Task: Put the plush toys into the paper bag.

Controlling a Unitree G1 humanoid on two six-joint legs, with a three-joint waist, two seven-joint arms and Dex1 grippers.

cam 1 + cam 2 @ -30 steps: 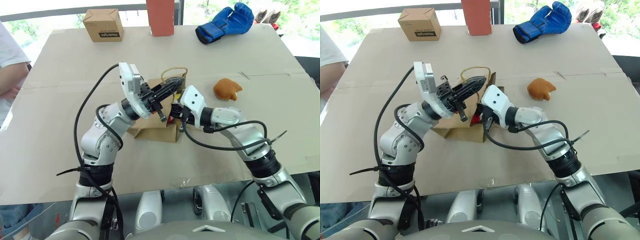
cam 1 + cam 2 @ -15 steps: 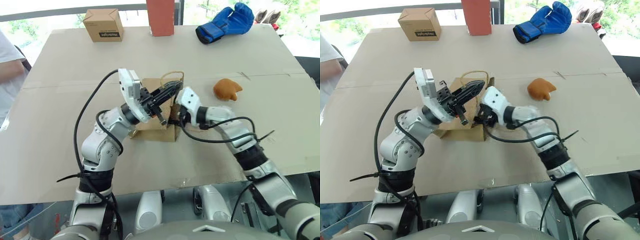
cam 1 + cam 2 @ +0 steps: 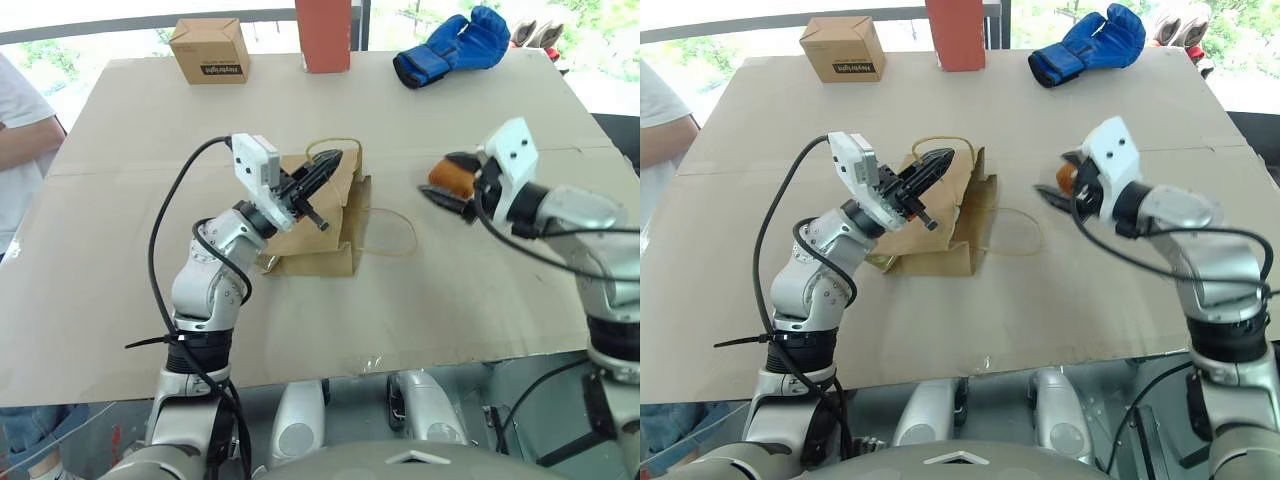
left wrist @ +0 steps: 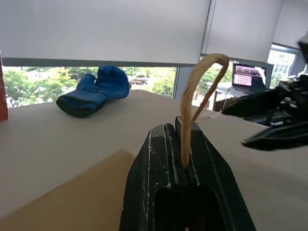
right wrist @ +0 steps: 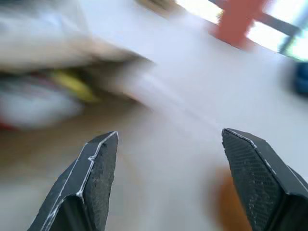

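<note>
Holding the bag's mouth up, the left gripper (image 3: 325,168) is pinched tight on one twisted paper handle (image 4: 198,91) of the paper bag (image 3: 315,235), which lies on its side on the cardboard-covered table (image 3: 140,300); the second handle (image 3: 388,232) lies flat on the table, on the bag's open side. In the right wrist view a white, red and yellow blur sits within the bag's brown mouth, which I take to be the white cone-shaped toy (image 5: 43,98) already inside, so about half the job looks done. Left to do: the orange-brown chicken toy (image 3: 452,178), on the table well clear of the bag. The right gripper (image 3: 450,185) hangs right at it, fingers spread wide and holding nothing; whether they touch it I cannot tell. Beyond, at the far edge, lie a blue boxing glove (image 3: 450,48), a small cardboard box (image 3: 210,50) and a red carton (image 3: 323,35).
</note>
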